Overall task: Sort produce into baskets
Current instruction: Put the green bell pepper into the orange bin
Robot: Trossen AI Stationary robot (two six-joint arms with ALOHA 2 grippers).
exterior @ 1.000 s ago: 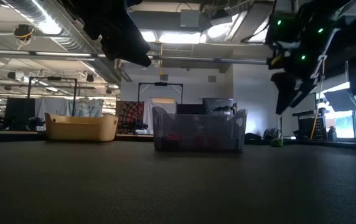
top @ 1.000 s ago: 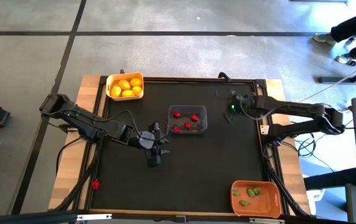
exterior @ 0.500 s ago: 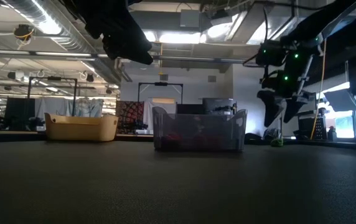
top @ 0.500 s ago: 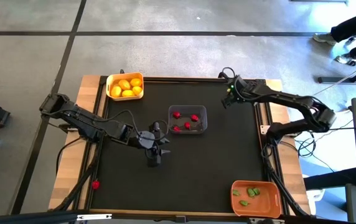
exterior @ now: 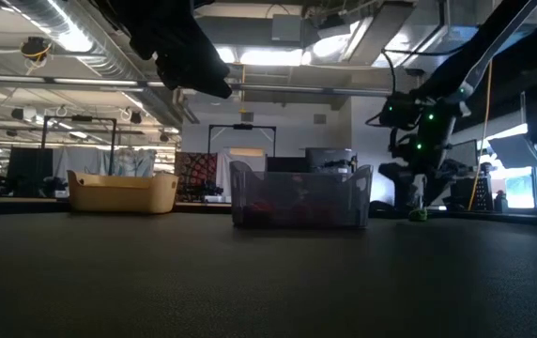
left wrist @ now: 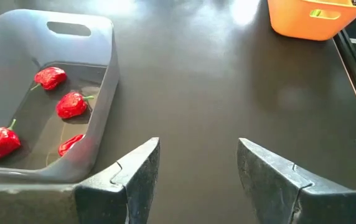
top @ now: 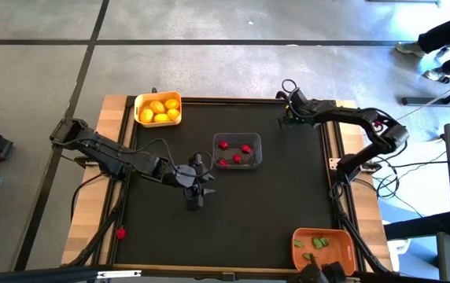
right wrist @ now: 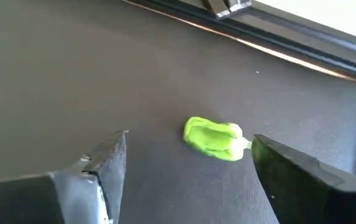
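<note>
A small green piece of produce (right wrist: 214, 139) lies on the dark mat near the table's far right corner, also visible in the low view (exterior: 419, 214). My right gripper (right wrist: 187, 168) hangs open just above it, one finger on either side and neither touching; from above the gripper (top: 286, 112) covers the piece. The left gripper (left wrist: 198, 171) is open and holds nothing. It hovers over the mat (top: 197, 195) near the clear basket (top: 237, 151), which holds several red pieces (left wrist: 72, 104). The yellow basket (top: 158, 108) holds lemons. The orange basket (top: 323, 248) holds green pieces.
One red piece (top: 120, 233) lies on the mat's edge at the near left. The mat's raised frame (right wrist: 277, 43) runs close behind the green piece. Cables trail from both arms along the table's sides.
My right gripper has swung toward the table's far edge and sunk down over the green piece, rolling its wrist as it went. It now hangs low above the mat at the far right corner. The left arm has kept still.
</note>
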